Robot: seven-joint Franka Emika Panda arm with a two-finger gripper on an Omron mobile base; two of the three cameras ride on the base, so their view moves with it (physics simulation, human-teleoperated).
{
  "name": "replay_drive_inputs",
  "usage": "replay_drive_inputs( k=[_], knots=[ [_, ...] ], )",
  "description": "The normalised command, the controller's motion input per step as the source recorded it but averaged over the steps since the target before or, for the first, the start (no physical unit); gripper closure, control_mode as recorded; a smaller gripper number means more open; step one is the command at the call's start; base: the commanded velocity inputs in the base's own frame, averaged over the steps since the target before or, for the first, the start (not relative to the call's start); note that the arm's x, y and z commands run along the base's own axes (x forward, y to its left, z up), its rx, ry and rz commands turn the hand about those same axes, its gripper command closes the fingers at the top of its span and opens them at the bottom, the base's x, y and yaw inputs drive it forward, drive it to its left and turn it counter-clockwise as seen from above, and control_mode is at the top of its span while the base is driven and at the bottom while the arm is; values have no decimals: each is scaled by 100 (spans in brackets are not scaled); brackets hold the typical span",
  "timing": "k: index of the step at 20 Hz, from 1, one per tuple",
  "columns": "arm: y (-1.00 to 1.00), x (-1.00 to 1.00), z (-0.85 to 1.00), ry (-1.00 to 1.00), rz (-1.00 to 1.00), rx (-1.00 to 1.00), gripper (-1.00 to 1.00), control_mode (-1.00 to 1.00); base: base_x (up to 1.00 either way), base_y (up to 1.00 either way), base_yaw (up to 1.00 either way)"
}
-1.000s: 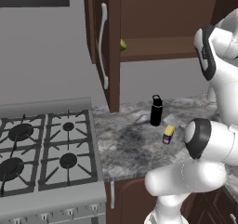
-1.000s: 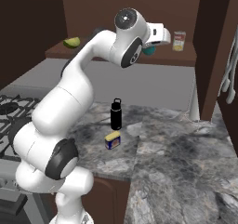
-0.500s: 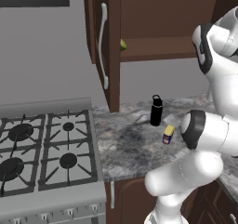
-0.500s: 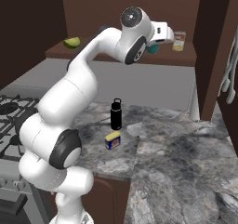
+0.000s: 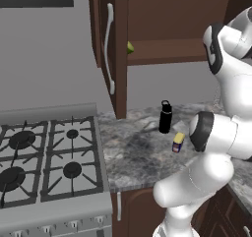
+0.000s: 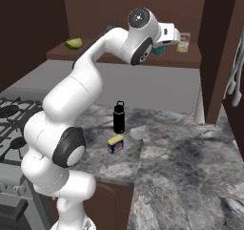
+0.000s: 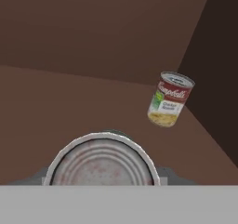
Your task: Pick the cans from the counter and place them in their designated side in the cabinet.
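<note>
My gripper (image 6: 162, 46) is up inside the dark brown cabinet (image 6: 190, 61), shut on the teal can (image 6: 158, 50). In the hand view the held can (image 7: 102, 161) shows its round silver top at the bottom, over the brown shelf (image 7: 56, 102). The other can (image 6: 115, 144), dark blue with a yellow top, lies on the marbled counter (image 6: 181, 152); from the left base view this can (image 5: 178, 142) sits just left of my arm. The cabinet door (image 5: 119, 59) hangs open with its curved silver handle (image 5: 109, 49).
A pale can with a red-and-yellow label (image 7: 169, 99) stands on the shelf's right, near the side wall, just right of my hand (image 6: 183, 42). A green lime (image 6: 73, 44) rests at the shelf's left end. A black bottle (image 6: 119, 117) stands behind the blue can. A gas stove (image 5: 44, 157) lies left.
My hand has carried the teal can a little further right along the shelf, towards the pale can. The blue can and the bottle stay where they were.
</note>
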Motion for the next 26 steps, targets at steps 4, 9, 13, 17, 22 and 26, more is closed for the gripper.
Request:
replay_drive_inputs(
  k=[4,9,13,17,22,26],
  knots=[
    [-3,11,-5,0,0,0,100,-100,0,0,0],
    [-2,10,-7,0,0,0,100,-100,0,0,0],
    [-2,12,-9,0,0,0,100,-100,0,0,0],
    [-5,13,-7,0,0,0,100,-100,0,0,0],
    [-6,13,-7,0,0,0,100,-100,0,0,0],
    [-3,20,-7,0,0,0,100,-100,0,0,0]
  ],
)
